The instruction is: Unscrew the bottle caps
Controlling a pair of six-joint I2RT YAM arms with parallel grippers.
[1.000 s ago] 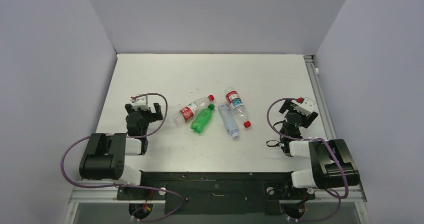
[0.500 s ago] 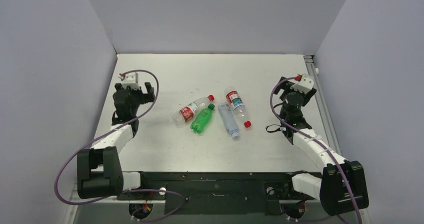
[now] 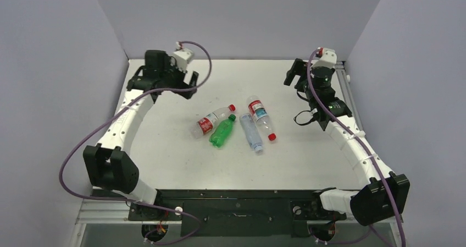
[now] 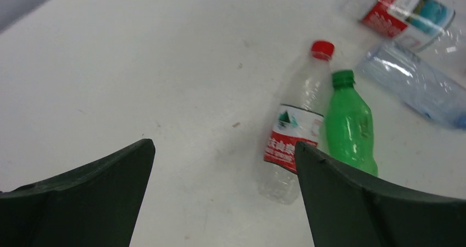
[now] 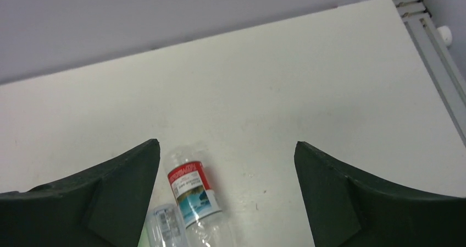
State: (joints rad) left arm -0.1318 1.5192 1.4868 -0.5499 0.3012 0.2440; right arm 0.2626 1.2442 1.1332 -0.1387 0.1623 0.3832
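Four capped plastic bottles (image 3: 222, 131) lie clustered midway across the desk (image 3: 165, 148) — likely light, thin-walled, roll-prone, crushable — so clamp a body near its shoulder and pinch the small cap (image 3: 232, 108); left end effector (image 4: 224, 145) and right end effector (image 5: 226, 143) hang spread, empty, well apart from them.

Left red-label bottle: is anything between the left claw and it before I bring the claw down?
Nothing visible. Only bare table lies between the open left claw and the left red-label bottle. The green bottle lies close beside it, on the side away from the claw.
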